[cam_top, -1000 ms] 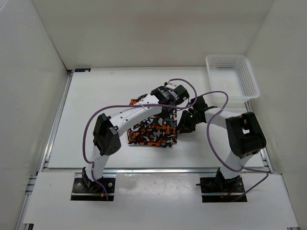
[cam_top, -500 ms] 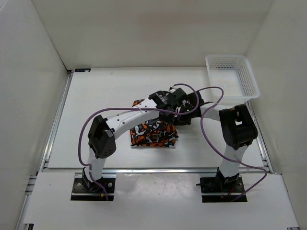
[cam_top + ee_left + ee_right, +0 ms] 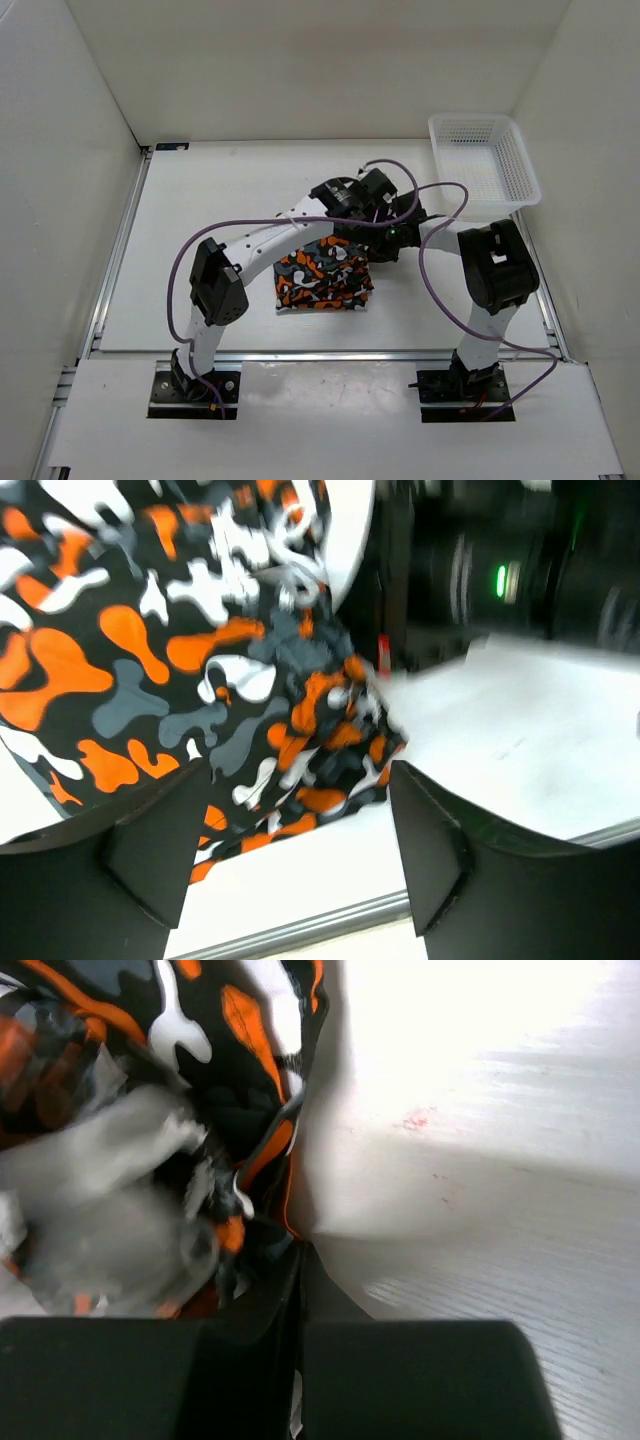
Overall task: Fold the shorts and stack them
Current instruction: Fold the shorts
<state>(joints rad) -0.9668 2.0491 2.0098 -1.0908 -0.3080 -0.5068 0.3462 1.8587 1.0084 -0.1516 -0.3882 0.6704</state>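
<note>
The shorts (image 3: 322, 281), printed in orange, black, white and grey, lie folded in a compact pile at the middle of the table. My left gripper (image 3: 360, 214) hovers over the pile's far right corner. In the left wrist view this gripper (image 3: 300, 770) is open, with the shorts (image 3: 150, 650) lying loose beyond its fingers. My right gripper (image 3: 377, 250) sits at the pile's right edge. In the right wrist view it (image 3: 300, 1258) is shut, and the bunched edge of the shorts (image 3: 230, 1090) runs into its tips.
A white mesh basket (image 3: 485, 160) stands at the far right corner. The right arm's dark wrist with a green light (image 3: 500, 580) is close beside the left gripper. Purple cables (image 3: 430, 190) loop over both arms. White walls enclose the table.
The left gripper has opened and let go of the shorts, which now lie flatter as a folded pile. The right gripper moved in to the pile's right edge and shut.
</note>
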